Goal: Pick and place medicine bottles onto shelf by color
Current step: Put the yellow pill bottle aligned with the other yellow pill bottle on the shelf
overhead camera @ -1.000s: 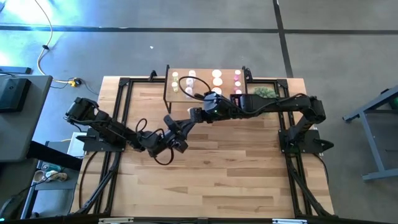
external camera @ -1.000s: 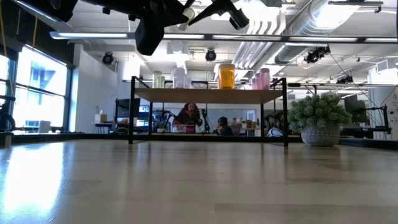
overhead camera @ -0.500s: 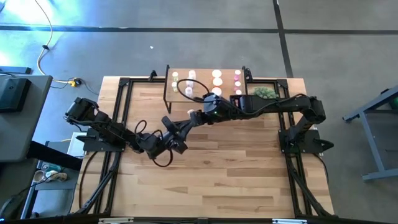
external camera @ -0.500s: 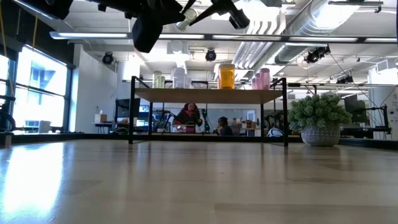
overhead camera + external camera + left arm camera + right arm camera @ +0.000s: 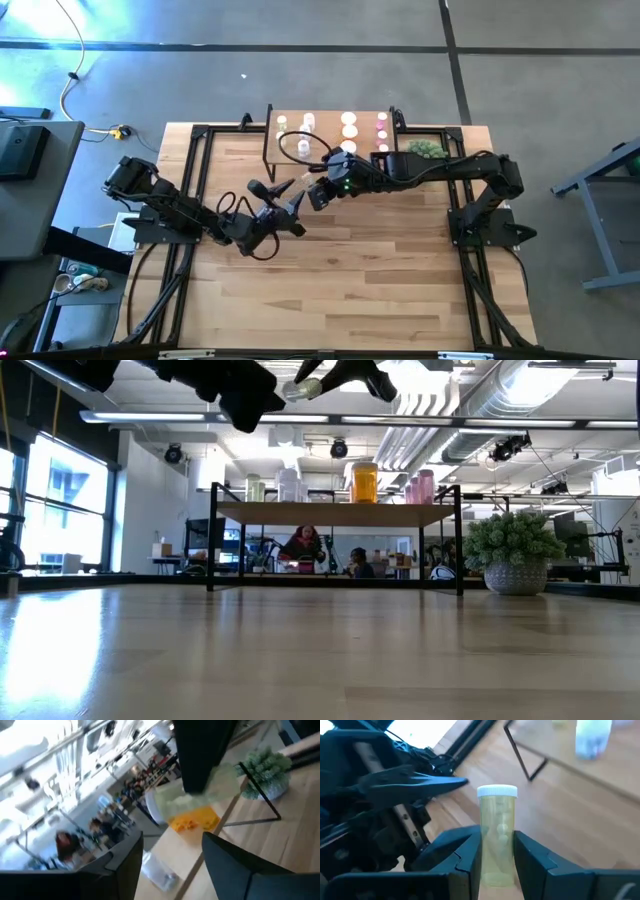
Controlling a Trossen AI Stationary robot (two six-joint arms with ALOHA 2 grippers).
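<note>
**Yellow-green bottle clamped in right claw, left claw open beside it**

My right claw (image 5: 495,865) is closed on a yellow-green bottle (image 5: 497,840): translucent pale cylinder w/ a white ribbed cap, standing up between the two fingers in the right wrist view, cap clear above the pads. It's off the bench, held in the air over the bench (image 5: 350,270) mid-area, just in front of the shelf's front edge.

My left claw (image 5: 283,193) is spread open, holding nothing, fingers apart & pointing toward the right claw, close to it but not touching as far as I can tell.

Shelf (image 5: 330,118) sits at the bench's far edge, centre. High view shows only caps on it: white-ish ones toward its left end, pink ones (image 5: 381,125) toward its right. Low view gives the colours side-on: pale green & clear bottles at one end, an orange bottle (image 5: 364,481) mid-shelf, pink ones at the other end. Low view also shows the held bottle (image 5: 305,389) lying tilted, high above shelf level.

Green spiky plant (image 5: 515,550) in a pot stands on the bench beside the shelf's pink end. Left wrist view is blurry; the bottle (image 5: 200,795) shows as a pale green smear.
</note>
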